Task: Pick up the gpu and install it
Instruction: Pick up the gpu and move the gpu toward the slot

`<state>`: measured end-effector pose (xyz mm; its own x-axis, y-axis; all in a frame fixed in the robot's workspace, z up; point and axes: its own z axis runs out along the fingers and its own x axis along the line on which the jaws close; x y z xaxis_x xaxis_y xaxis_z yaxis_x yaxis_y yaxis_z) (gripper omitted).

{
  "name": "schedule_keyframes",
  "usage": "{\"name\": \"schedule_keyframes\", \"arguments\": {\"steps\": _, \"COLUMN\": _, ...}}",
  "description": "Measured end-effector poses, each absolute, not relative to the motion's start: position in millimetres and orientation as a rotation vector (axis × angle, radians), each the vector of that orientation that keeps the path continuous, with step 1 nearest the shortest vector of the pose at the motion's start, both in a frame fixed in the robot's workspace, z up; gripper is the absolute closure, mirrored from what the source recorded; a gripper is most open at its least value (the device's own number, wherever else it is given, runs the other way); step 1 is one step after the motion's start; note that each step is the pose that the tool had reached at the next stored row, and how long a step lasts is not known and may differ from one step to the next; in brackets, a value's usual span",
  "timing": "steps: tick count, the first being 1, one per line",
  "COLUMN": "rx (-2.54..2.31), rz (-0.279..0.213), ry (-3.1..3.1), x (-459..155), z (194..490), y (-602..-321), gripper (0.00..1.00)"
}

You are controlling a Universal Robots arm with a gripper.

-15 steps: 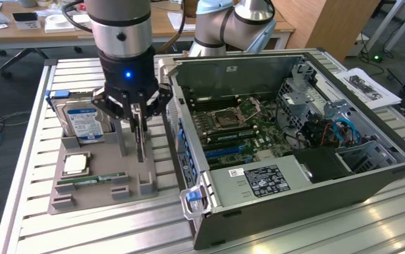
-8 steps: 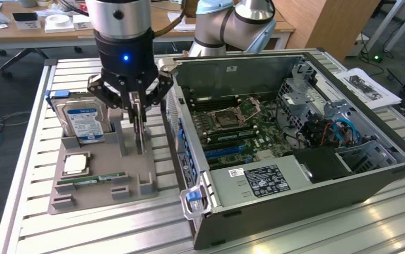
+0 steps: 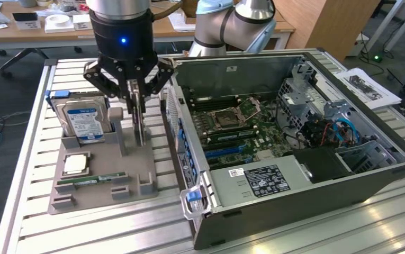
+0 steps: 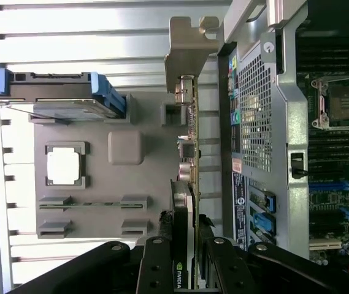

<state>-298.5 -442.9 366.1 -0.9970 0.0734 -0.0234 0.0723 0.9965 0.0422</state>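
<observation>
Your gripper (image 3: 137, 98) has its fingers (image 4: 156, 263) set narrow, one on each flat side of the gpu (image 3: 140, 124), so it is holding the card. The gpu sits right between the fingers and hangs below the hand, standing on its thin edge over the grey tray (image 3: 100, 193). Its low edge is well clear of the tray.

The card's long side lies level. It runs out from the fingers to the silver bracket (image 4: 189, 52) at the far end, side by side with the near wall of the computer case (image 3: 315, 209). The open case is just beside the hand, facing one flat side of the card. The hard drive (image 3: 83, 120) is on the other side. The green board (image 3: 241, 127) lies inside the case, past that wall.
</observation>
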Motion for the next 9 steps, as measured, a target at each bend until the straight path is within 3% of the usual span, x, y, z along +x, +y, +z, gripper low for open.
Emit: {"name": "schedule_keyframes", "arguments": {"steps": 9, "rx": 0.114, "rz": 0.064, "ry": 3.114, "x": -299, "z": 383, "y": -443, "gripper": 0.73}}
